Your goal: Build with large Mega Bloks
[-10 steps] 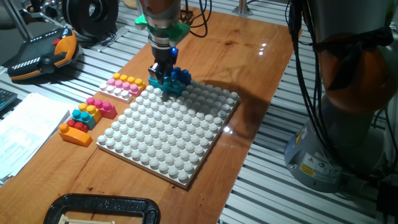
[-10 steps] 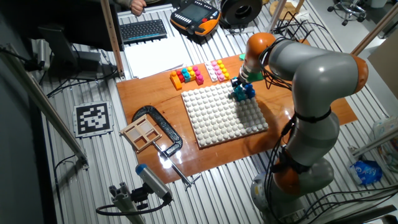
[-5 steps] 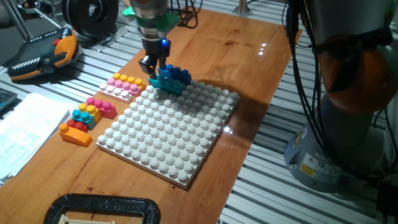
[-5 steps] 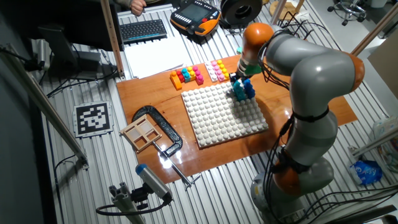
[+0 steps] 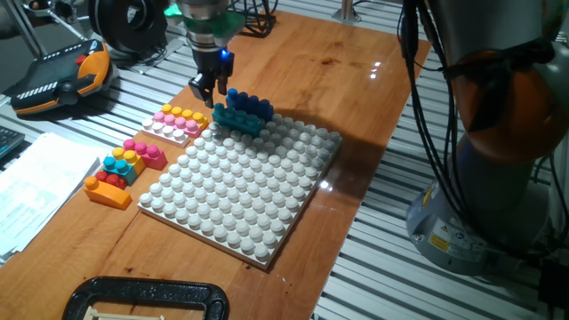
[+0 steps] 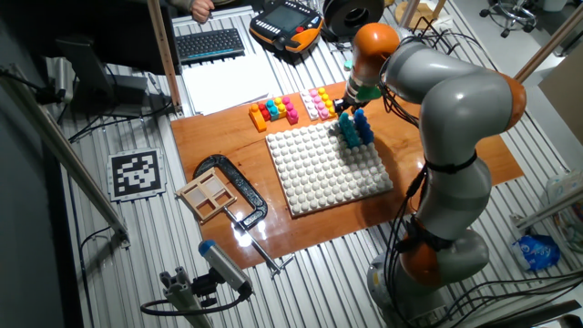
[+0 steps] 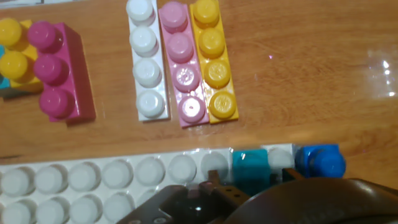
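Mega Bloks in dark blue (image 5: 250,104) and cyan (image 5: 236,120), chunky studded plastic bricks standing side by side, sit on the far corner of the big square white studded baseplate (image 5: 244,191), just below and beside the two-finger gripper (image 5: 203,89). The gripper hangs above that corner with its dark fingers slightly parted and nothing between them, clear of the blue bricks. In the hand view the cyan brick (image 7: 250,167) and a dark blue stud (image 7: 321,162) lie at the baseplate's edge (image 7: 93,180) right under the fingers. On the wooden table (image 5: 347,67) past the baseplate edge, ahead of the fingers in the hand view, three long flat strips lie touching side by side: white (image 7: 146,62), pale pink (image 7: 182,65) and yellow-orange (image 7: 214,62). Farther off to one side stands a deep pink three-stud brick (image 7: 59,71) with yellow studs (image 7: 11,46) just beside it. From the fixed view that cluster (image 5: 124,166) also shows cyan, pink, red and orange pieces, well apart from the gripper.
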`<state>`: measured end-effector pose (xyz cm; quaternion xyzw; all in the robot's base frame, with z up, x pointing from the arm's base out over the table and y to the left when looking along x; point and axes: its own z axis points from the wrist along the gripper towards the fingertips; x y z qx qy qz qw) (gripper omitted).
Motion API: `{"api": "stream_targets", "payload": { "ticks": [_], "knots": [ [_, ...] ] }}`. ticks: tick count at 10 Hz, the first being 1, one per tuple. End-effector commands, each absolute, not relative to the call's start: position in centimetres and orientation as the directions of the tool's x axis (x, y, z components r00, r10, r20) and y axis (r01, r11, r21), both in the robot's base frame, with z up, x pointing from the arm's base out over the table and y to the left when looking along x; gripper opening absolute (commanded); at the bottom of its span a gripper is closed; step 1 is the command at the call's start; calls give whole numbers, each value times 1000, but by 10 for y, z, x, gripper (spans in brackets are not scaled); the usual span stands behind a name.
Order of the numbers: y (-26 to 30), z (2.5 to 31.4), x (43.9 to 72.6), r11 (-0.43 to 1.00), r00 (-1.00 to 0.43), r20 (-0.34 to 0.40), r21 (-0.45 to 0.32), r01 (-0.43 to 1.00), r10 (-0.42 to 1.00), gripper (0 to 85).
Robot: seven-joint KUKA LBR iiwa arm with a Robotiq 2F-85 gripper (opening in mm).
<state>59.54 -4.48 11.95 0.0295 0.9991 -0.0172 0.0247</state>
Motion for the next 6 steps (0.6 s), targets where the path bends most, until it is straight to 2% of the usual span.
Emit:
{"api": "stream_targets", "payload": {
  "ticks": [1, 6],
  "knots": [
    [-45, 120, 595, 997, -997, -47, -39, 59, 57, 510],
    [-45, 120, 595, 996, -997, -19, -38, 81, 80, 510]
  ]
}}
